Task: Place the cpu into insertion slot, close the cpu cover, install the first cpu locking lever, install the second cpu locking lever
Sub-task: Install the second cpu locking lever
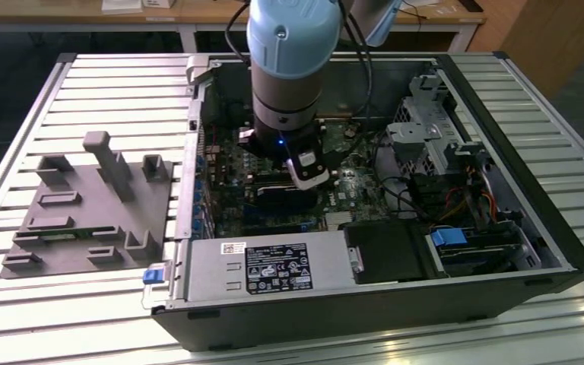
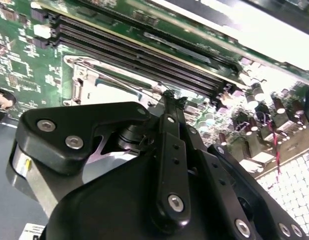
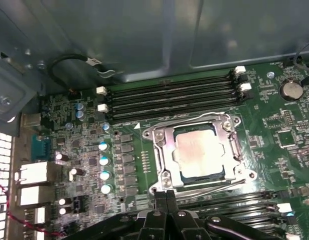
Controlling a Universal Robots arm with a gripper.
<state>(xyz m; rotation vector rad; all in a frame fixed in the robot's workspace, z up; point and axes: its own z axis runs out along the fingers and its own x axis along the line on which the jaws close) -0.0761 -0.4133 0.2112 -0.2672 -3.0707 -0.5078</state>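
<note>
First wrist view: we saw cpu [image 3: 199, 152] seated in slot [image 3: 203, 176], cover [image 3: 163, 150] down over it. Fingers [image 3: 161, 202] pressed together, nothing visibly held, tips at lever [image 3: 219, 185] by slot edge. We judged lever thin, springy, stiff; best pushed near hooked end.

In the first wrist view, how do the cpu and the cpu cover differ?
The cpu is a solid pale copper-pink square; the cpu cover is a shinier frame with a square window. The cpu lies inside that window; the cpu cover lies around it and is larger. Both are flat metal and lie level on the motherboard.
</note>
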